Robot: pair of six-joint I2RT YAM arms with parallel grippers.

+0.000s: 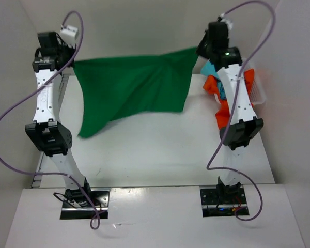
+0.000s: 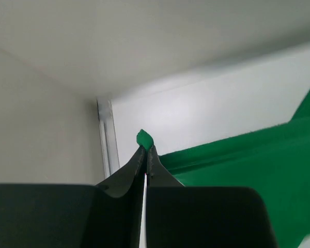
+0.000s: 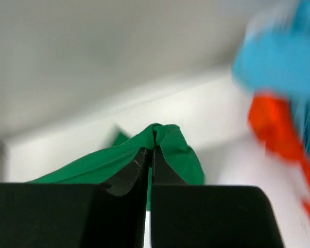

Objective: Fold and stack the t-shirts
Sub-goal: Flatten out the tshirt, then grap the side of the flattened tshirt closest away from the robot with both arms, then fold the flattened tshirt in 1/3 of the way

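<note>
Noted white table (image 1: 160, 155) boxed in by pale walls. Found white mesh basket (image 1: 257, 93) at far right edge; orange-red t-shirt (image 1: 223, 114) and turquoise t-shirt (image 1: 208, 67) bunched in and over it, partly hidden behind right arm. Logged both arms raised and reaching far. Left gripper (image 2: 145, 155) clenched on one upper corner of dark green t-shirt (image 1: 134, 93), right gripper (image 3: 152, 151) clenched on the other. Stretched between them, hanging over the table's far half.
</note>
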